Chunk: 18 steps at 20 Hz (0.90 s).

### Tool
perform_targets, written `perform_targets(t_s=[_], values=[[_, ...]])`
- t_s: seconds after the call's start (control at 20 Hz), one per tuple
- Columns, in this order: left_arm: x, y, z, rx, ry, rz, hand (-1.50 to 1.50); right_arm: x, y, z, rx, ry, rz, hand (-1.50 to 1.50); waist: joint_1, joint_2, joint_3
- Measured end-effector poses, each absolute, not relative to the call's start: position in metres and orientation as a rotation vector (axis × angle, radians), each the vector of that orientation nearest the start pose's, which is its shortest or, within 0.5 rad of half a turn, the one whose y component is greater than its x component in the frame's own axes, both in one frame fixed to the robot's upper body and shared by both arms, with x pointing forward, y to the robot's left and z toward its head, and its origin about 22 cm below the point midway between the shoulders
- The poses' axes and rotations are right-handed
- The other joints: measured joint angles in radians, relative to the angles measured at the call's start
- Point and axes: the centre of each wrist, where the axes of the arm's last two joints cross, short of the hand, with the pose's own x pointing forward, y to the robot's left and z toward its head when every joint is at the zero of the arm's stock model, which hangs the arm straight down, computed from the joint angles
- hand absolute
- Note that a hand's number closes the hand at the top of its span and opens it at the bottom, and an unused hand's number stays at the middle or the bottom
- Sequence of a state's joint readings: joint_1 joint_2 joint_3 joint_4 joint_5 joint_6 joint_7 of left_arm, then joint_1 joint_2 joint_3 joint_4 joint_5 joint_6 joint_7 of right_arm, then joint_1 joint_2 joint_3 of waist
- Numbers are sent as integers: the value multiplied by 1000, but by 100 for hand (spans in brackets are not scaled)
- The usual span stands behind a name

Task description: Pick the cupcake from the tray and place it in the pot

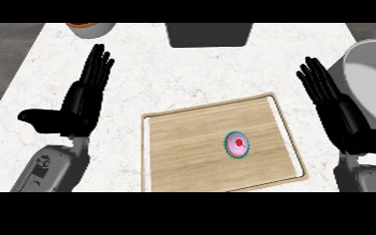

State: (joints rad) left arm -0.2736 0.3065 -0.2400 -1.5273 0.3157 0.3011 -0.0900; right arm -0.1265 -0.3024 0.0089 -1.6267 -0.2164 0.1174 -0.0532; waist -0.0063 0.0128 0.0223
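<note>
A cupcake [237, 145] with pink frosting, a red dot on top and a teal wrapper stands on the wooden tray [183, 152], right of the tray's middle. The grey pot [360, 72] shows at the right edge of the counter, partly cut off. My right hand [339, 110] is open with straight fingers, between the tray's right rim and the pot, touching neither the cupcake nor the tray. My left hand [81, 102] is open too, fingers up, thumb out to the left, resting left of the tray.
A dark grey box-like object [209, 34] stands at the back middle of the white marble counter [191, 74]. A small bowl with an orange-brown content [89, 28] sits at the back left. The counter's left edge runs close to my left arm.
</note>
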Motion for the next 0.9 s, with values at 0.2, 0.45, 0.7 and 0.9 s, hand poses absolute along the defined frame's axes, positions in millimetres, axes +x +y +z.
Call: perform_targets(t_s=[0.2,0.45,0.7,0.9], values=[[288,222,47,45,-1772,-15,0,263,-294,88,96,-2020,253,150,-6,-12,-12],[274,236,29,119,-1721,37,0,245,-338,109,-276,-2211,251,-150,-29,-22,-20],[256,234,13,125,-1705,49,0,206,-325,59,-366,-2356,209,-150,-14,-18,-20],[246,235,8,116,-1698,48,0,170,-310,44,-347,-2467,237,-150,-9,-17,-21]])
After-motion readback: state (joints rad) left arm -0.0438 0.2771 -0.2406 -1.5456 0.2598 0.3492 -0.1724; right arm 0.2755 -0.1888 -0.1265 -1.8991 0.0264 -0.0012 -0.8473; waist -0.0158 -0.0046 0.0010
